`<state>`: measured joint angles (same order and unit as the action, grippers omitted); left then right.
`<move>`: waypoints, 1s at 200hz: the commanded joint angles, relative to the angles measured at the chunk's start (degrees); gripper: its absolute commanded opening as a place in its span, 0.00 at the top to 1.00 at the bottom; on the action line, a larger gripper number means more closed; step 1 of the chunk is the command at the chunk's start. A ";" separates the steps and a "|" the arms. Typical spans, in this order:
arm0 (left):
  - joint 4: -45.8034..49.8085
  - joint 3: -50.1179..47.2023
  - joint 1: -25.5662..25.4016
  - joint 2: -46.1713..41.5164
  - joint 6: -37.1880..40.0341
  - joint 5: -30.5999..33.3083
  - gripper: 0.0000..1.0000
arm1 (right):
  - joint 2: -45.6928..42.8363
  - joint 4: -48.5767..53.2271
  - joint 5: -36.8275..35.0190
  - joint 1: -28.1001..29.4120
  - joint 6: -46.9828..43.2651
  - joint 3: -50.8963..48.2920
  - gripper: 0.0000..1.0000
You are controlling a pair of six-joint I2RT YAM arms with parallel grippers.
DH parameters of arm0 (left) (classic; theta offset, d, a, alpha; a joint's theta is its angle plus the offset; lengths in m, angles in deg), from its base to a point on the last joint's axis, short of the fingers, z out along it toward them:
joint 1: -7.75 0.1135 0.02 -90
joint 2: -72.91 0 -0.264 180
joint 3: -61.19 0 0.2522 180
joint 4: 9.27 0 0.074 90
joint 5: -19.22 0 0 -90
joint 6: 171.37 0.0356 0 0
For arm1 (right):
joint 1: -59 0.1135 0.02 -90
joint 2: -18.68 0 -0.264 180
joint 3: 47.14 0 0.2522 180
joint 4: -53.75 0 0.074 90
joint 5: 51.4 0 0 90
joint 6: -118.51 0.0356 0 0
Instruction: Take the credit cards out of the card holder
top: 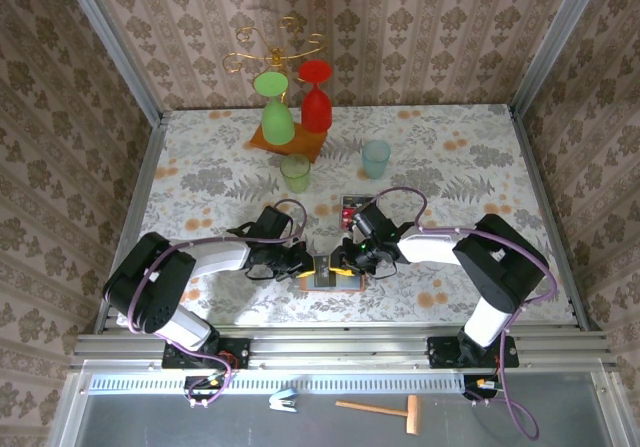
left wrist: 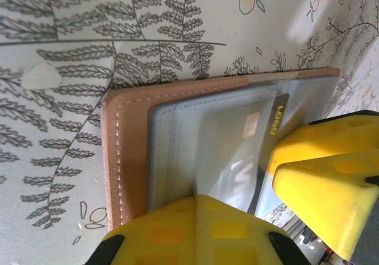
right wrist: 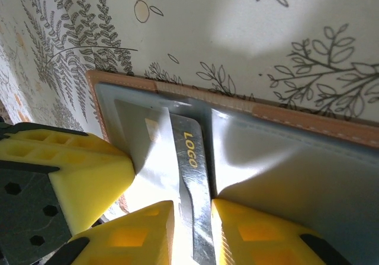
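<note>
While the card holder (top: pixel 333 275) lies open at lower centre of the top view, the right gripper (right wrist: pixel 192 217) is part open over a dark credit card (right wrist: pixel 188 158) in its grey sleeve; whether the left gripper (top: pixel 303 263) is clenched cannot be told.

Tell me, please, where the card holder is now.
Top view: the card holder lies open on the table, front centre, between the left gripper and right gripper.

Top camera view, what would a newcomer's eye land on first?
Probably the two arms meeting over the open card holder near the table's front edge, left gripper and right gripper both at it. Then the colours at the back: a green wine glass and a red wine glass upside down on a gold rack. Red cards lie just behind the holder.
</note>
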<state>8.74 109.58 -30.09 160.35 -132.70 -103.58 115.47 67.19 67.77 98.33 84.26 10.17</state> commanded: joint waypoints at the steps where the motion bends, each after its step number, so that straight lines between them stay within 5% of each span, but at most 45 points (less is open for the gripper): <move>1: 3.09 -0.44 -0.21 0.96 1.14 1.77 1.00 | -1.47 0.67 -0.65 -0.52 0.20 -1.17 0.76; 200: 2.87 -0.62 -0.56 0.69 0.79 1.94 1.00 | 0.94 -6.18 2.86 -0.66 3.24 -3.25 0.87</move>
<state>8.74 109.58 -30.12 160.35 -132.70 -103.58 116.63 60.79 70.61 97.85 87.28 7.99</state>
